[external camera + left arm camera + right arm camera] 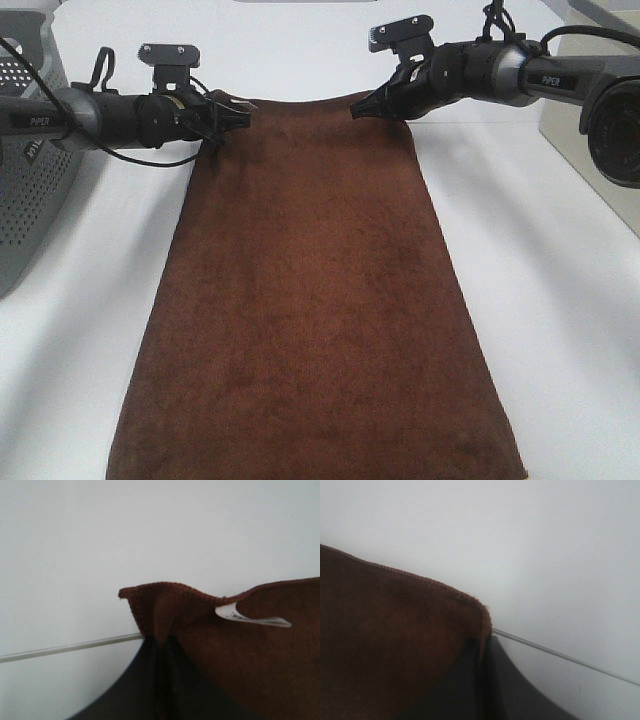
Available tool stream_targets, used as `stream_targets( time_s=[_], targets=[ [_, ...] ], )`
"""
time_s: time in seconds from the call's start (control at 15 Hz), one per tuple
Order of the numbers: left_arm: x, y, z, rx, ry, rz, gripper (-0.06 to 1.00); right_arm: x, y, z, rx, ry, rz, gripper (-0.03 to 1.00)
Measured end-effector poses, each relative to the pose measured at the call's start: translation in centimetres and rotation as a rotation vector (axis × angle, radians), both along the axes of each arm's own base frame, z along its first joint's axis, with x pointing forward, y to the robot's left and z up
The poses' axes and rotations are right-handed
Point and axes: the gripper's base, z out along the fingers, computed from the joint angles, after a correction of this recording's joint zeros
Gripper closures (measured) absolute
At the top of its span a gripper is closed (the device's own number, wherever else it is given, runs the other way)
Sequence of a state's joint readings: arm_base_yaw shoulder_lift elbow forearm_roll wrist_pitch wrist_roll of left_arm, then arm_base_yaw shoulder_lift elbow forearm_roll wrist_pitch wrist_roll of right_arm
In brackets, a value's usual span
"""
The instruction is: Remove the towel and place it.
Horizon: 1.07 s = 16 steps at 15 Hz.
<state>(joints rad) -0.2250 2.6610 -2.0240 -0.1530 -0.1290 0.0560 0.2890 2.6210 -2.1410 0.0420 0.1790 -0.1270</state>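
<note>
Towel (pixel 310 300): dark brown, stretched lengthwise down the middle of the white counter (pixel 560 300), its near short edge at the counter's near edge, its far short edge lifted between the two arms.
Basket (pixel 25 160): grey, perforated, at the counter's left edge.
Left claw (pixel 232 117): closed tight on the towel's far left corner, cloth puckered between its dark fingers (pixel 165 680).
Tag (pixel 250 616): small, white, on the far hem just beside the left claw.
Right claw (pixel 366 108): pinched shut on the towel's far right corner.
</note>
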Motion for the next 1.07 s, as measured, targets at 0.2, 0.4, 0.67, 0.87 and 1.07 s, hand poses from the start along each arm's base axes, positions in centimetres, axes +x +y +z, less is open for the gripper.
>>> stream_targets(
  time_s=[0.2, 0.4, 0.67, 0.87, 1.07],
  targets=[
    [0.1, 0.0, 0.0, -0.001, -0.017, 0.002, 0.91, 0.0, 0.0, -1.2, -0.004, 0.015, -0.001, 0.96],
    [0.2, 0.0, 0.2, 0.004, -0.045, 0.000, 0.78, 0.2, -0.3, -1.1, 0.008, -0.011, -0.010, 0.88],
    [0.2, 0.0, 0.3, 0.004, -0.059, 0.000, 0.47, 0.6, -1.6, -1.1, 0.023, -0.007, -0.042, 0.63],
    [0.3, 0.0, 0.4, 0.001, -0.077, 0.003, 0.33, 0.6, -1.8, -1.1, 0.025, -0.007, -0.046, 0.37],
    [0.2, 0.0, 0.4, 0.002, -0.070, 0.002, 0.26, 0.5, -1.8, -1.1, 0.025, 0.016, -0.047, 0.26]
  ],
)
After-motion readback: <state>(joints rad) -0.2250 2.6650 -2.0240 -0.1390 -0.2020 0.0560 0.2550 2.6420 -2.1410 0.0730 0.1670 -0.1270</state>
